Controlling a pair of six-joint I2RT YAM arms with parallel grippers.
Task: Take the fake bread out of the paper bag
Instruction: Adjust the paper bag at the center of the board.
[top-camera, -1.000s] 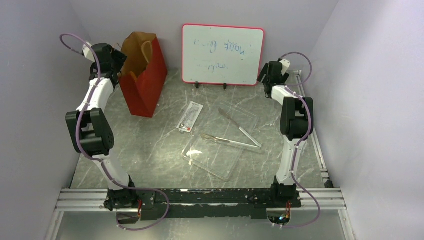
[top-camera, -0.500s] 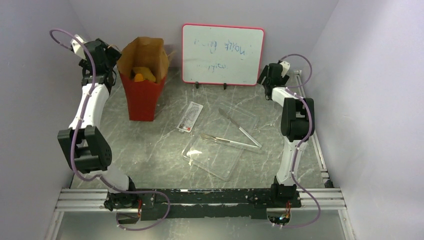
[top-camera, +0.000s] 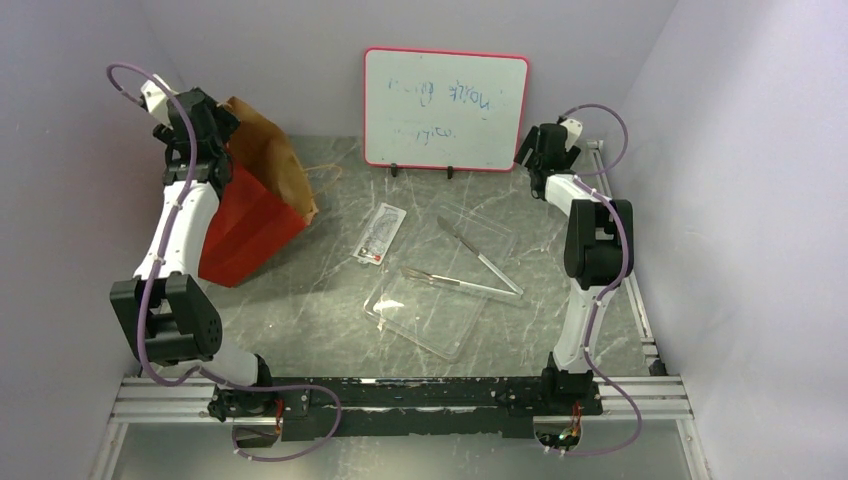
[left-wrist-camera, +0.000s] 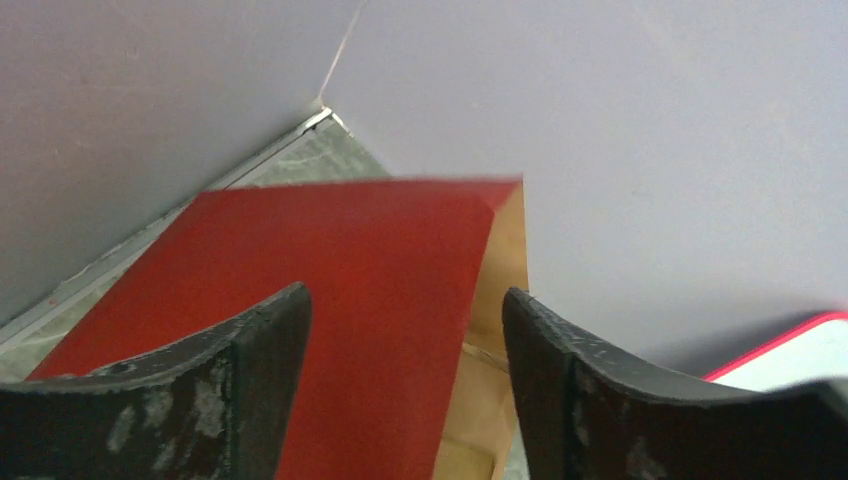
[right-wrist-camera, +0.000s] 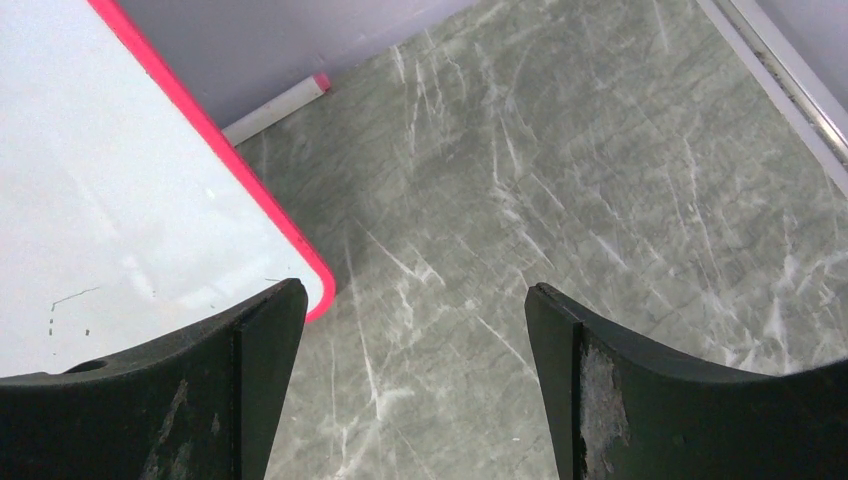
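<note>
The paper bag (top-camera: 250, 215) lies tipped at 5 o'clock of the spread left fingers (left-wrist-camera: 250, 390), base toward 7, mouth toward 1 o'clock; the right fingers (right-wrist-camera: 250, 390), also spread, are well apart.

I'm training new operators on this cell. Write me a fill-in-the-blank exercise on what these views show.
1. The paper bag is lined in plain ___ paper on the inside.
2. Between the fingers of the left gripper, the wrist view shows the bag's ___ outer face.
3. The right gripper hovers with its jaws ___ and nothing between them.

Missing words: brown; red; open.
</note>
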